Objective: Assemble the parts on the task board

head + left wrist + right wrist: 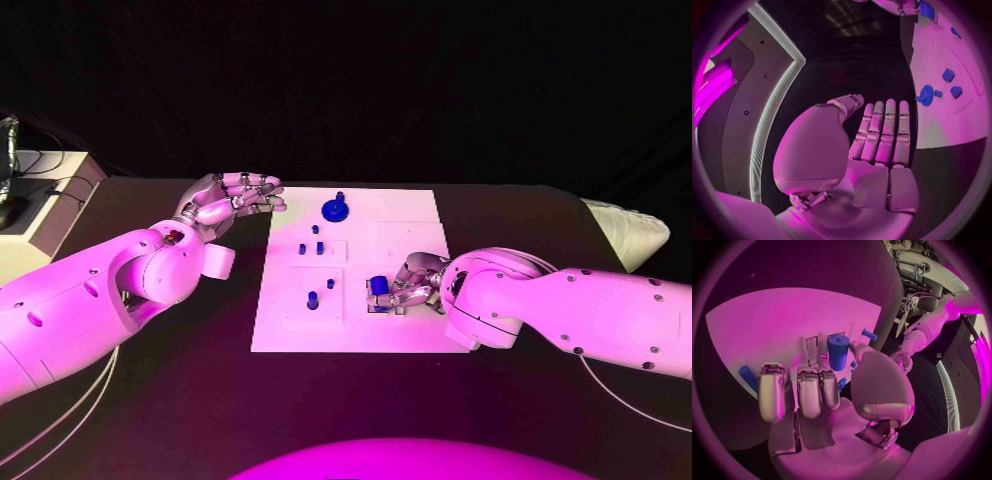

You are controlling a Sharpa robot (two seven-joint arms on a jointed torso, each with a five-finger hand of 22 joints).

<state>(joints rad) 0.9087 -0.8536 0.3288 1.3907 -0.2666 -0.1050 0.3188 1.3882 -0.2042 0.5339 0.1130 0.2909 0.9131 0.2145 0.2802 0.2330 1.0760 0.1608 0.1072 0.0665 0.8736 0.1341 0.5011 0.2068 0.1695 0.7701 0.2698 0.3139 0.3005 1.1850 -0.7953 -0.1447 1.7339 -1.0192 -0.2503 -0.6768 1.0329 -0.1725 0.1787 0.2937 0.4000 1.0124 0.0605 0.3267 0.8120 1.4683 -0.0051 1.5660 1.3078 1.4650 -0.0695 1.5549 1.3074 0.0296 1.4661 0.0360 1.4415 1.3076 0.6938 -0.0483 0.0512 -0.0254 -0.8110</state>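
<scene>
**Ana:** Parts on the task board (303, 335): which one does the coming move turn on?

**Ben:** The blue peg (379, 285). It stands upright a little right of the board's middle, just in front of the right hand (418, 285), whose fingers (809, 392) curl down toward the board beside it. Whether they clamp it cannot be told.

**Ana:** And the left hand (231, 205)?

**Ben:** Off the board's far left corner, over the bare tabletop (173, 400), fingers (887, 131) straight, side by side and holding nothing. The right hand is clearly nearer the peg.

**Ana:** What surrounds the peg?

**Ben:** A round blue knob (336, 209) sits at the board's far edge, and small blue pieces (312, 248) lie left of the peg, past the board's middle. The board is flat and white; the room beyond is dark.
</scene>
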